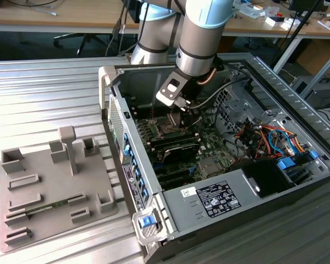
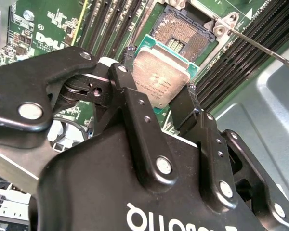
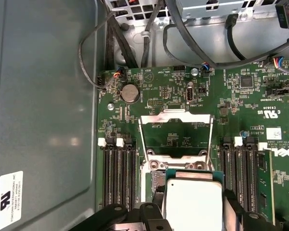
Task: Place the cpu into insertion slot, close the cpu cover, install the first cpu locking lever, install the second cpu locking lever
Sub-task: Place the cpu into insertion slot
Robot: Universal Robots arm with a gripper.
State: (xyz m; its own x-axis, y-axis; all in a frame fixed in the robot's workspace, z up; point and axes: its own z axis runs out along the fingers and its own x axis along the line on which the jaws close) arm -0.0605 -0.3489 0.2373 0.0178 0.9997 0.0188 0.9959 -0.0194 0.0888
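**Cpu gripped over the open socket**

At the exterior view's left we see a grey fixture tray [image 1: 55,187] on the ribbed table [image 1: 44,93]. Right of it stands the open computer case [image 1: 137,165], with the arm [image 1: 201,38] reaching inside. In the second wrist view the pincer [image 2: 156,89] clamps the cpu [image 2: 161,77] by two opposite edges over the bare socket [image 2: 183,31]; we cannot tell whether they touch. In the first wrist view the cpu cover [image 3: 176,117] stands raised beyond it, and memory slots [image 3: 118,168] flank it. Cables [image 1: 269,137] crowd the case's right end.
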